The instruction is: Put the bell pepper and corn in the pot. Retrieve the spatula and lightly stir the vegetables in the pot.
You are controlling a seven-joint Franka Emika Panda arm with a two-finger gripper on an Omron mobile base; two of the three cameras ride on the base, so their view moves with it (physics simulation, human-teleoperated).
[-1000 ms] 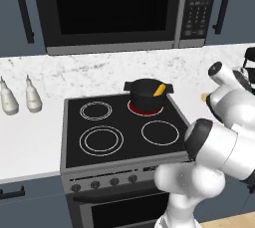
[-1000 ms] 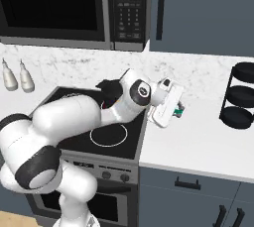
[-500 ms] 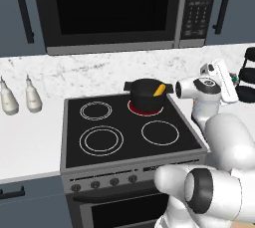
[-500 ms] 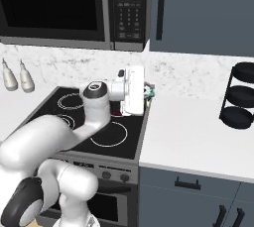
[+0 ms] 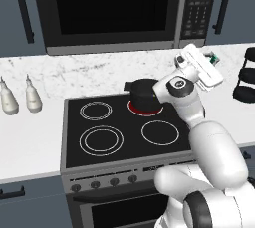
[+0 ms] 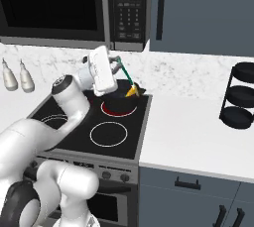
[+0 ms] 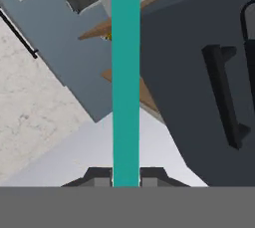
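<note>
Over the last second the arm swings from the desk right of the stove back toward the stove's rear right burner, and the claw (image 6: 119, 65) now hangs high in front of the pot (image 6: 120, 101). It is clamped narrow on the spatula (image 6: 124, 74), whose green handle runs from the claw down toward the pot. That suggests the retrieval is done and the stirring step is about to start; the next move probably calls for lowering the spatula's working end into the pot without knocking its rim.

The pot sits on the rear right burner of the stove (image 5: 122, 150), the one that glows red, below the microwave (image 5: 114, 10).

The right base view shows the spatula from the side, slanting from the claw toward the pot, with a yellow piece, probably the corn (image 6: 131, 91), at the pot's mouth. I cannot tell whether the spatula's end touches it, and I cannot make out the bell pepper.

In the left base view the arm covers part of the pot (image 5: 144, 94), and a green bit sticks out beside the claw (image 5: 211, 62). It also shows 2 white bottles (image 5: 20, 101) on the desk left of the stove.

The hand view gives the grip itself: the spatula handle (image 7: 125, 77) rises straight up between the 2 dark fingertips (image 7: 99, 176), touching both.
</note>
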